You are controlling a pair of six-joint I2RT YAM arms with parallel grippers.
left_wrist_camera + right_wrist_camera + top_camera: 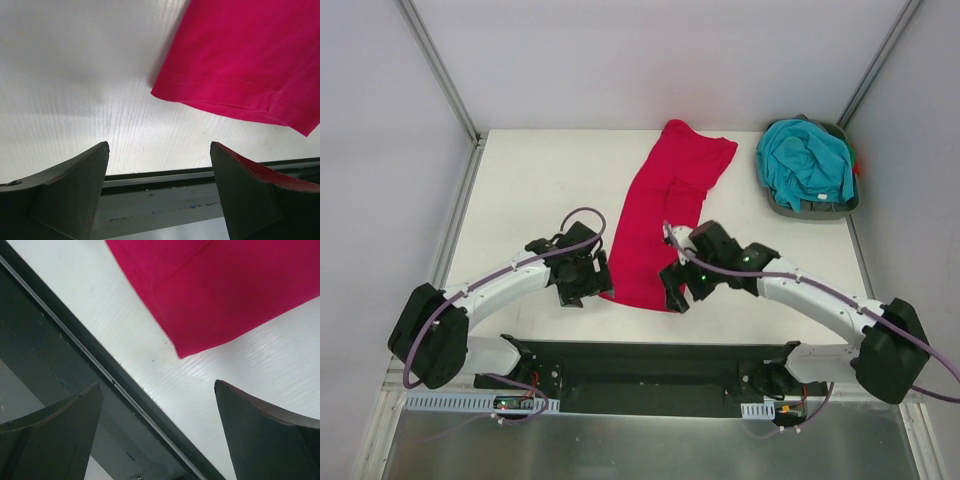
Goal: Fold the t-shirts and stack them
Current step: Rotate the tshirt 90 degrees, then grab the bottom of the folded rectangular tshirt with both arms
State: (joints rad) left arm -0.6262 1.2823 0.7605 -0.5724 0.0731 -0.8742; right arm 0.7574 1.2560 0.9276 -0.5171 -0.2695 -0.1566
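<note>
A crimson-red t-shirt [665, 210] lies on the white table as a long narrow strip, running from the back middle toward the near edge. Its near hem shows in the left wrist view [240, 60] and the right wrist view [215, 285]. My left gripper [588, 288] [159, 146] is low at the hem's left corner, open, with only bare table between its fingers. At the hem's right corner my right gripper [676, 295] [158, 385] is also open and holds nothing. A teal t-shirt [807, 160] lies crumpled in a tray at the back right.
The dark grey-green tray [775, 205] stands at the table's back right corner. A black rail [640, 360] runs along the near edge, just to the near side of both grippers. White walls close in the table [540, 180] on three sides.
</note>
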